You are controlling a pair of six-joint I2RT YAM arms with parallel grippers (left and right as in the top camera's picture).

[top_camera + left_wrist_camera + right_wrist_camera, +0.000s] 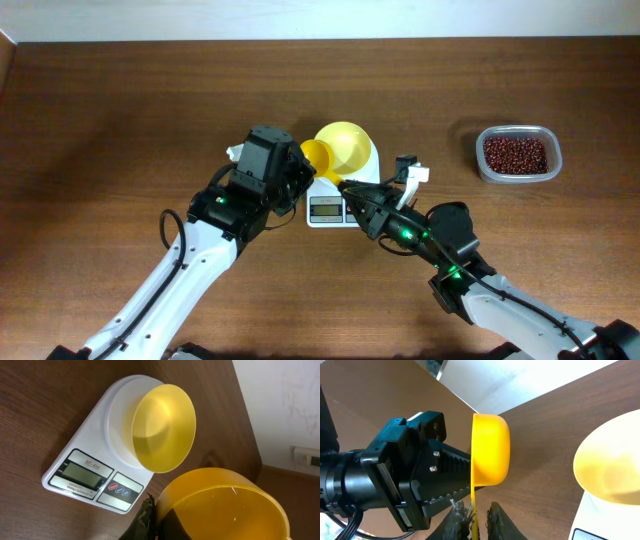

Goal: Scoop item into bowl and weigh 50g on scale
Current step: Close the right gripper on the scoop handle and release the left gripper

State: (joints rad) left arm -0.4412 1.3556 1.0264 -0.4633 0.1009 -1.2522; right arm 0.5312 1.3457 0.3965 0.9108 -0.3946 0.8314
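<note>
black fingers of the right pincer point(479, 510) straddle the thin handle of the small yellow plastic scoop point(491, 450), which stands on edge with its cup turned sideways. one pad lies against the handle and a sliver of gap shows on the other side, so i cannot tell whether it is clamped or only set around it. the left pincer point(297, 174) meets the cup from the opposite side, its toothed fingers at the cup's wall; whether they pinch it i cannot tell either. two pincers on one tool reads as a handover or re-grip, probably to get an angle fit for digging. no beans show in the cup.

just beside it the small round pale-yellow plastic bowl point(162, 427) sits empty on the white digital kitchen scale point(82, 445), placed so the weight reads as beans arrive; i can read no digits on its grey display.

the tiny dark red-brown beans point(516, 154) lie in a clear rounded-rectangular plastic tub point(479, 158), well apart to the right on the brown wooden table point(100, 120). that is the right arm's side, which would suit that arm scooping. nothing is weighed yet.
</note>
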